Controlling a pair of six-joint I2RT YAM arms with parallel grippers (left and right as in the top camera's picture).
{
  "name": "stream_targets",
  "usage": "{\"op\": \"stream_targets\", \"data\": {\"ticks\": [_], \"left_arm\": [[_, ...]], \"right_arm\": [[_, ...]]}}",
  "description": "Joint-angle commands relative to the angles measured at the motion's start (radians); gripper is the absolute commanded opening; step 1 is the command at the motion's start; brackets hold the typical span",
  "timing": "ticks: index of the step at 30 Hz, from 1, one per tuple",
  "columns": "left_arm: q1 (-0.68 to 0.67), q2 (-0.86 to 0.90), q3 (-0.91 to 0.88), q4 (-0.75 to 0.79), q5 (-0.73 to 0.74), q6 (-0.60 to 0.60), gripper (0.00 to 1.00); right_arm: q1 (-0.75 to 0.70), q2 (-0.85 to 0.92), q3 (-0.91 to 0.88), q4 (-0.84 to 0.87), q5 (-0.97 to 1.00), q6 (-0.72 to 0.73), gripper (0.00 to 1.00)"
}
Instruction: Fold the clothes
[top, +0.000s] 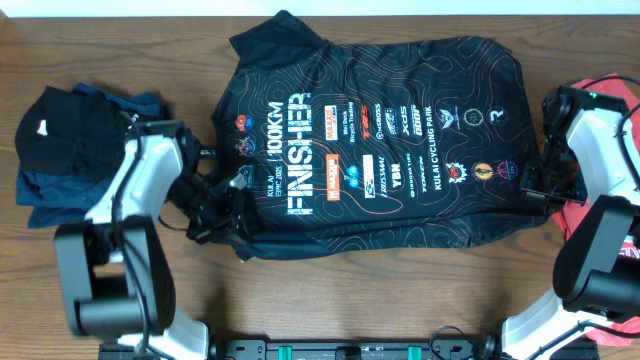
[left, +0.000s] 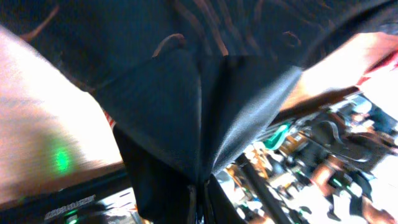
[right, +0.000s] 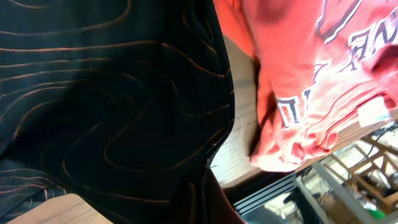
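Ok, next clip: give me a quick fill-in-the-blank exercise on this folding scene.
On the black jersey, the largest white lettering reads 100KM ____.
The left gripper and right gripper are each shut on an edge of the ____.
The T-shirt beside the right gripper is ____.
A pile of dark clothes lies beside the ____ arm.
Missing: FINISHER; jersey; red; left.

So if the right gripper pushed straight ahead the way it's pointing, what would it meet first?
Probably the large black jersey with orange contour lines, whose edge the right gripper is pinching; the red printed T-shirt lies off to the side.
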Motion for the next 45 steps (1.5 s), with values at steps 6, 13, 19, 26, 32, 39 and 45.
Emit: {"op": "stream_targets", "data": {"ticks": [6, 13, 19, 26, 32, 39, 45], "left_arm": [[0.003, -0.270, -0.087, 0.032, -0.118, -0.127, 0.06], [0.010, -0.400, -0.087, 0.165, -0.118, -0.207, 0.06], [0.017, -0.390, -0.088, 0.341, -0.117, -0.311, 0.06], [0.017, -0.344, -0.088, 0.529, -0.117, -0.346, 0.06], [0.017, -0.278, -0.088, 0.649, -0.116, -0.349, 0.06], [0.017, -0.184, -0.088, 0.779, -0.105, -0.349, 0.06], [0.000, -0.133, -0.088, 0.922, -0.106, -0.367, 0.06]], "right_arm": [[-0.053, -0.100, -0.031, 0.013, 0.001, 0.051, 0.01], [-0.063, -0.181, -0.032, 0.108, -0.014, 0.045, 0.01], [-0.060, -0.167, -0.053, 0.194, -0.081, 0.027, 0.01], [-0.060, -0.163, -0.060, 0.325, -0.098, 0.027, 0.01], [-0.059, -0.162, -0.066, 0.452, -0.175, 0.027, 0.01], [-0.050, -0.162, -0.139, 0.600, -0.176, 0.027, 0.01], [-0.037, -0.162, -0.267, 0.795, -0.179, 0.027, 0.01]]}}
